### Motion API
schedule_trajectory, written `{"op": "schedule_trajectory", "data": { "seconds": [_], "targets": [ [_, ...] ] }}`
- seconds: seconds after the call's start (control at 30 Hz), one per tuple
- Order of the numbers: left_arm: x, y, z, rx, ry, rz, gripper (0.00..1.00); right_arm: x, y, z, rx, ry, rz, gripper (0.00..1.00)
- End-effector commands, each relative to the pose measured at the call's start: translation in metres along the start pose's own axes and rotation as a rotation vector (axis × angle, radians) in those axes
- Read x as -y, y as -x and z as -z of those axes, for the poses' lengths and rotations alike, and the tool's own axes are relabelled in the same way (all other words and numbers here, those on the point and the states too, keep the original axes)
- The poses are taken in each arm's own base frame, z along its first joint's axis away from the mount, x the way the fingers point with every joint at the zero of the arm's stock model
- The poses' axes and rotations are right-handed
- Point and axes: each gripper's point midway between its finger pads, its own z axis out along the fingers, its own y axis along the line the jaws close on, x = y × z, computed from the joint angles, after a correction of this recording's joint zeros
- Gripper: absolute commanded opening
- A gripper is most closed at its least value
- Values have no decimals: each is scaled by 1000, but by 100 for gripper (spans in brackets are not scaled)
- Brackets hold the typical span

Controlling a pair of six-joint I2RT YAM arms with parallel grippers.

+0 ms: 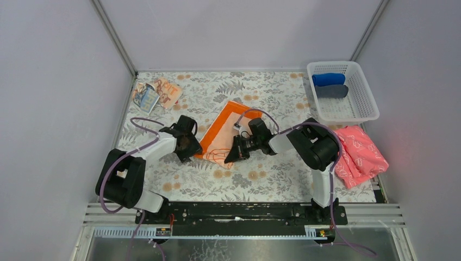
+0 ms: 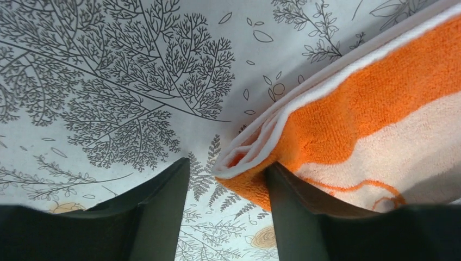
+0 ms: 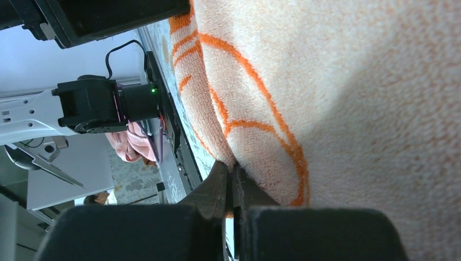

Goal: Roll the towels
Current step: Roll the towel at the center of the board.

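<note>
The orange-bordered towel (image 1: 225, 128) lies folded in the middle of the table. My left gripper (image 1: 191, 148) is at its near left corner. In the left wrist view that gripper (image 2: 228, 209) is open, and the towel's folded corner (image 2: 326, 119) sits between the fingertips. My right gripper (image 1: 232, 154) is at the towel's near edge. In the right wrist view it (image 3: 232, 182) is shut on the edge of the towel (image 3: 337, 92), which is lifted over it. The pale peach towel with orange lettering (image 1: 157, 93) lies crumpled at the far left.
A white basket (image 1: 365, 92) at the far right holds a blue roll (image 1: 329, 79) and a dark grey roll (image 1: 331, 91). A pink cloth (image 1: 360, 155) lies at the right table edge. Grey walls enclose three sides.
</note>
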Motion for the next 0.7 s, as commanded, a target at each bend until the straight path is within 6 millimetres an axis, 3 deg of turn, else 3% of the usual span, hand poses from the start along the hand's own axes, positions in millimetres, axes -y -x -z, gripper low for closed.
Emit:
{"op": "schedule_trajectory", "data": {
  "seconds": [0.0, 0.07, 0.17, 0.33, 0.47, 0.67],
  "targets": [
    [-1, 16, -11, 62, 33, -9, 46, 7, 2, 2, 0, 5, -37, 0],
    [-8, 16, -15, 57, 66, -16, 42, 8, 3, 3, 5, -3, -44, 0],
    [-12, 19, -12, 60, 67, 0, 46, 5, 5, 6, 9, 9, -47, 0],
    [4, 30, 14, 108, -23, 16, 65, -18, 12, 10, 15, 91, -44, 0],
    [12, 34, 34, 128, -68, 16, 72, -31, 19, 12, 24, 140, -57, 0],
    [11, 27, 49, 130, -119, 39, 82, -19, 28, 17, 53, 123, -134, 1]
  ]
}}
